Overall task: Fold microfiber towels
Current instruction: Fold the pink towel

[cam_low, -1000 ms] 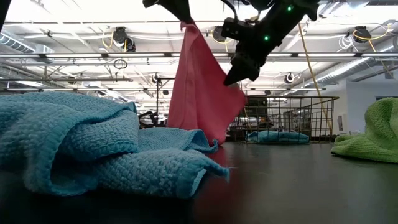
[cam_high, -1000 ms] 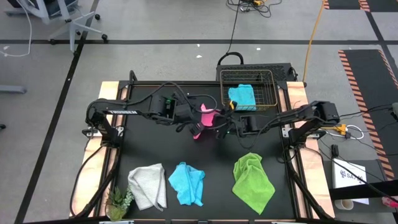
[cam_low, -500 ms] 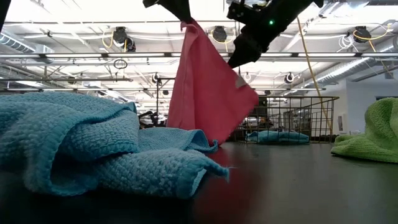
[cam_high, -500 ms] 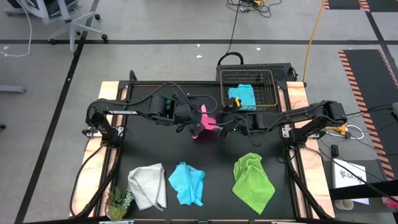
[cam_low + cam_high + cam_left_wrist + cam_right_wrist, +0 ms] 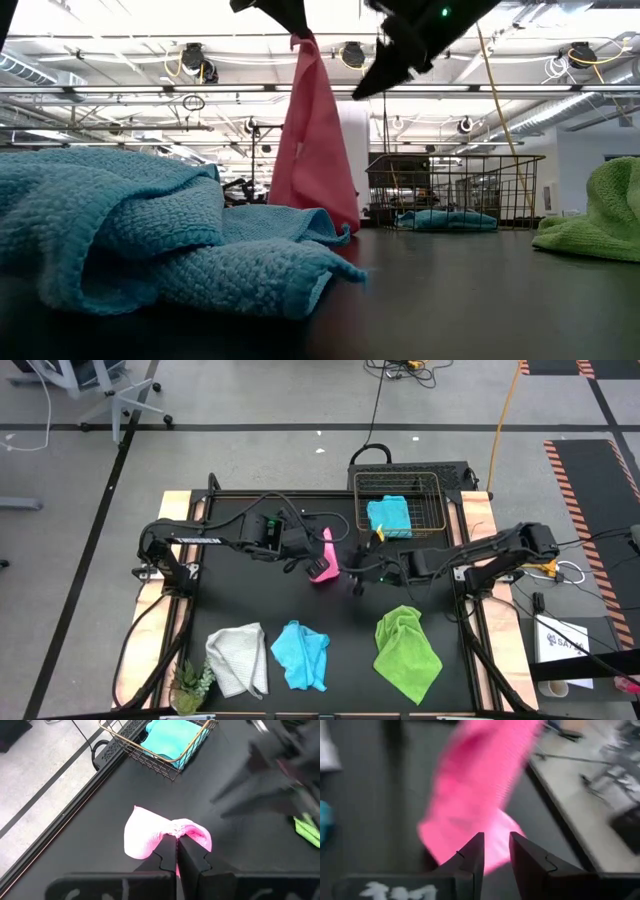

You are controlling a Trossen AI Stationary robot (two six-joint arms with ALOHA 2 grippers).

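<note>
Pink towel (image 5: 323, 558): hanging, table centre. White-grey towel (image 5: 238, 658), blue towel (image 5: 301, 654), green towel (image 5: 407, 652): crumpled, near edge. Second blue towel (image 5: 389, 516): folded, far-edge basket (image 5: 433, 510).

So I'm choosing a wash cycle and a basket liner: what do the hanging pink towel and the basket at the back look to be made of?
The pink towel looks like thin, soft, matte cloth, probably microfiber: it hangs limp in folds from the left gripper, shut on its top corner. The basket looks like thin metal wire with a brassy gold finish, an open grid with a folded light blue towel inside.
</note>
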